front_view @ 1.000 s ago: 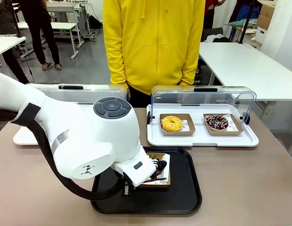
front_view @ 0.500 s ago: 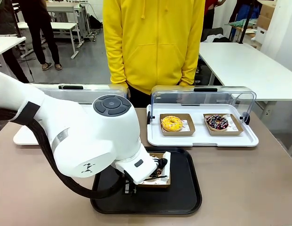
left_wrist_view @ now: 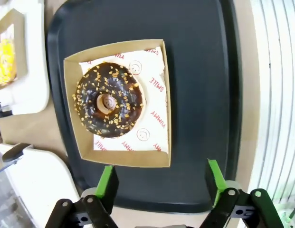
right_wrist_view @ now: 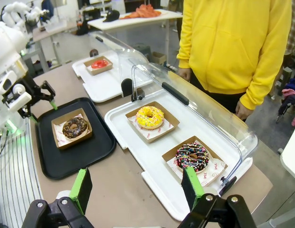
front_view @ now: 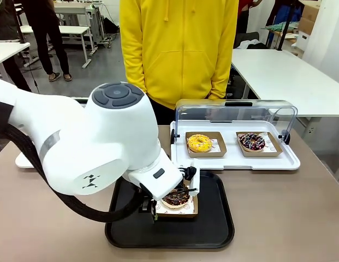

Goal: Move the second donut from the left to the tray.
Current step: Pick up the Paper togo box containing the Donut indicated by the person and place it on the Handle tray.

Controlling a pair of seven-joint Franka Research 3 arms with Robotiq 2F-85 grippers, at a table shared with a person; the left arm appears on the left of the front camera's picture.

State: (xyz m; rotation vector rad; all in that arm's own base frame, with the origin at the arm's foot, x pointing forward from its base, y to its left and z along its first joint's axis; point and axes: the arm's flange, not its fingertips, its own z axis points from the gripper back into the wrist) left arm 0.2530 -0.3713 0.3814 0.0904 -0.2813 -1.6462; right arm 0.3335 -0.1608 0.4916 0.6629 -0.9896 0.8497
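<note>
Glossy dark chocolate glaze on the second donut from the left [left_wrist_view: 108, 100], its matt brown cardboard holder [left_wrist_view: 119, 158] lined with printed paper, smooth black plastic tray [left_wrist_view: 199, 95] beneath, matt brown worktop [front_view: 289, 213] around the tray, clear shiny plastic lid [front_view: 235, 112] beyond it

Four donuts, each in its own cardboard holder: one chocolate donut with light sprinkles [right_wrist_view: 74, 127], one yellow-glazed donut [right_wrist_view: 150, 116], one dark donut with multicoloured sprinkles [right_wrist_view: 192, 156], one red-glazed donut [right_wrist_view: 99, 63]; one black tray [right_wrist_view: 97, 152]; two white trays with clear lids [right_wrist_view: 152, 166]
</note>
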